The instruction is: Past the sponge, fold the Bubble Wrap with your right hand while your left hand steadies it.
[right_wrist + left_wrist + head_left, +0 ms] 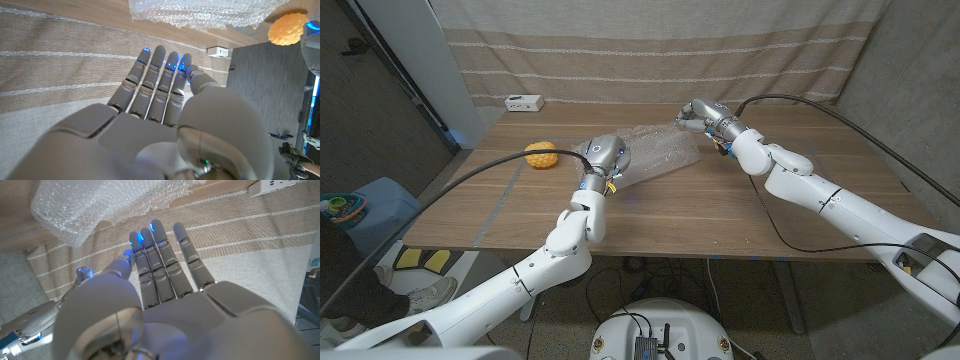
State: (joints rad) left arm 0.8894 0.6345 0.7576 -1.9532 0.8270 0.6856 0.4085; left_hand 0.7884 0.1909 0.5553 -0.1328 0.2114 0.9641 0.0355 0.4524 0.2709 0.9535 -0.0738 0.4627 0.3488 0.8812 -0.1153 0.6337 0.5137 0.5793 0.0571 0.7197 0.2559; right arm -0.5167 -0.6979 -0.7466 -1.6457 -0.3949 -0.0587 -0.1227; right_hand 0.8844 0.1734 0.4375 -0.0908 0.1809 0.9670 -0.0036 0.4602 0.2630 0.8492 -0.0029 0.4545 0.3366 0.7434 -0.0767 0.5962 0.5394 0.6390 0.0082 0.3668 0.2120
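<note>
- Desk (740, 220): wooden top, both arms reaching in over its near edge.
- Left hand (605, 157): near the middle of the desk, at the near-left edge of the bubble wrap; contact with the sheet cannot be told. In the left wrist view (165, 285) the fingers (159, 250) are straight and close together, holding nothing.
- Sponge (541, 156): yellow, rounded, on the desk just left of the left hand, apart from the wrap.
- Bubble wrap (665, 150): clear crumpled sheet lying on the desk between the two hands, past the sponge and to its right.
- Right hand (695, 113): at the far-right corner of the wrap; in the right wrist view (160, 95) fingers extended side by side, nothing held.
- White box (523, 102): at the far-left edge of the desk, in front of a striped curtain (650, 50).
</note>
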